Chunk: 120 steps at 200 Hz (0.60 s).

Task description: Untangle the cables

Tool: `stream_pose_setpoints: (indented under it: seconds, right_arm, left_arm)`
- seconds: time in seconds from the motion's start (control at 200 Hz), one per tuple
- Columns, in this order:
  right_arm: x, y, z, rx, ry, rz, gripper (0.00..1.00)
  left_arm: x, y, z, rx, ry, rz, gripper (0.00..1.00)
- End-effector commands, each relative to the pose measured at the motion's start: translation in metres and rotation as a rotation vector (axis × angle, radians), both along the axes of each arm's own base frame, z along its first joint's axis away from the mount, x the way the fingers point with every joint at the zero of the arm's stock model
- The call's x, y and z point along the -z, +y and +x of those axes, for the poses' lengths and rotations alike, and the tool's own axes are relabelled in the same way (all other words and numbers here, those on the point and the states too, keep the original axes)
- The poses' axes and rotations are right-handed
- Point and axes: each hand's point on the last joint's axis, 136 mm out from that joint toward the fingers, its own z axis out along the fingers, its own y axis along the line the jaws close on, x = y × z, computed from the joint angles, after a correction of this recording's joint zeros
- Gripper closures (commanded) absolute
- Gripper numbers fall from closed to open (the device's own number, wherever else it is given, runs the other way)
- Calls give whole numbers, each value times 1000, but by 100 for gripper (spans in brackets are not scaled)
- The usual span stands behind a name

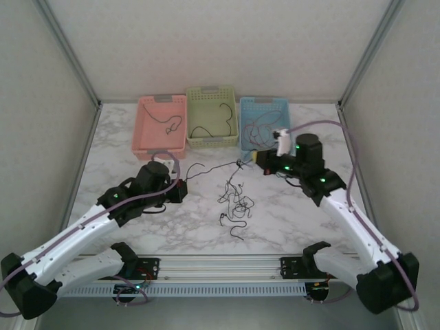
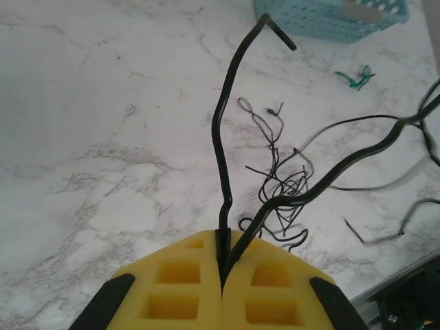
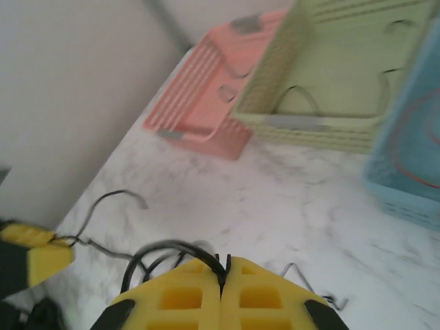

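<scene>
A knot of thin black cables point(image 1: 235, 199) lies mid-table between the arms. One black cable point(image 1: 210, 169) runs slack from my left gripper point(image 1: 182, 190) toward my right gripper point(image 1: 259, 159). In the left wrist view the yellow fingers point(image 2: 179, 282) of the left gripper point(image 2: 221, 242) are pressed together on two black strands point(image 2: 223, 151), with the knot point(image 2: 285, 185) lying beyond them. The right gripper point(image 3: 223, 265) is shut on a black cable loop point(image 3: 165, 249) that leads back toward the left gripper's yellow finger point(image 3: 31, 251).
Three baskets stand in a row at the back: pink point(image 1: 147, 141) with a dark wire, green point(image 1: 212, 142) with a dark wire, blue point(image 1: 245, 110) with a reddish wire. A small green wire point(image 2: 357, 77) lies near the blue basket point(image 2: 330, 17). A rail point(image 1: 220, 265) runs along the near edge.
</scene>
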Motion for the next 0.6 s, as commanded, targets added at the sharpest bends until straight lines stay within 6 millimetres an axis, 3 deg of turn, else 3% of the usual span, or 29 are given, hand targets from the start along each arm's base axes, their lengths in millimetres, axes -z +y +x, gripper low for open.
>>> stream_pose_setpoints:
  seconds: [0.0,0.145,0.31,0.596]
  right_arm:
    - [-14,-69,33,322,-17,83,100]
    - [1,-102,43,456,51,149,100]
    - [-8,-87,44,372,65,223,100]
    - [-94,-53,16,162,-69,322,100]
  left_arm:
    - [24,52,-13,-148,65,160,100]
    - [11,60,-15,-171,39,157,100]
    - [-2,62,-17,-166,15,136,100]
    - [-8,55,-17,-140,4,98,100]
